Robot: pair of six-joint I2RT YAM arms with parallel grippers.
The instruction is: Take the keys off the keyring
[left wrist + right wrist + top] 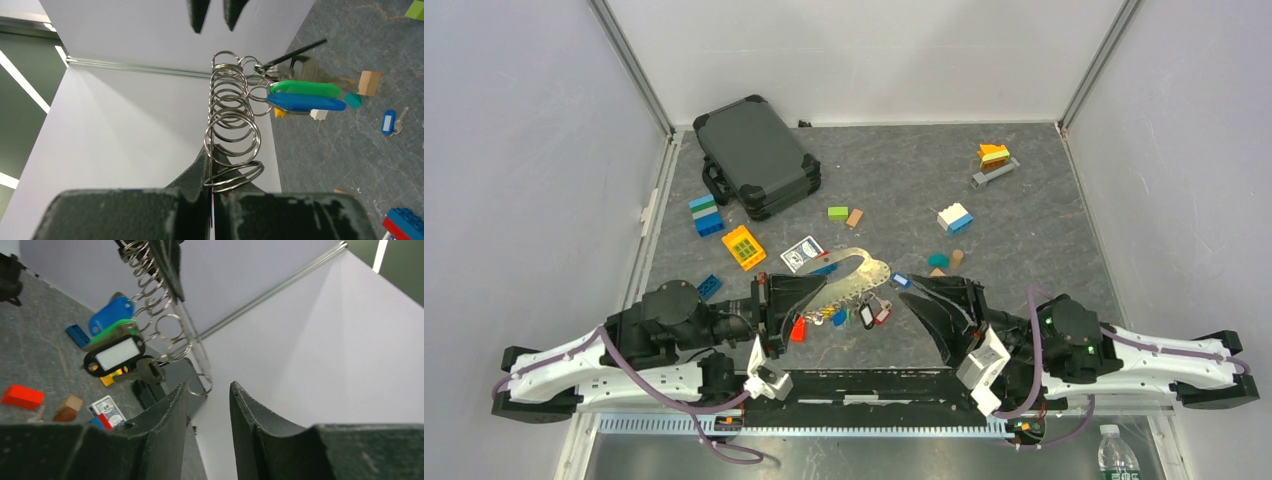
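My left gripper [807, 293] [212, 192] is shut on the near end of the keyring [864, 264] [214, 125], a flat, curved metal plate held up off the table with many small split rings strung along it. Keys [867, 316] with red, blue and black heads hang below it. The left wrist view shows a green head [305, 89] and a blue head [306, 103]. One blue key [901, 281] [388, 121] lies loose on the table. My right gripper [921, 293] [207, 389] is open, its fingers just short of the keyring's far end [197, 371], touching nothing I can make out.
A black case [756, 155] stands at the back left. A card box [802, 253] lies just behind the keyring. Building blocks are scattered about: yellow [743, 246], blue [706, 215], green [837, 212], white and blue [954, 217], orange [993, 155]. White walls enclose the table.
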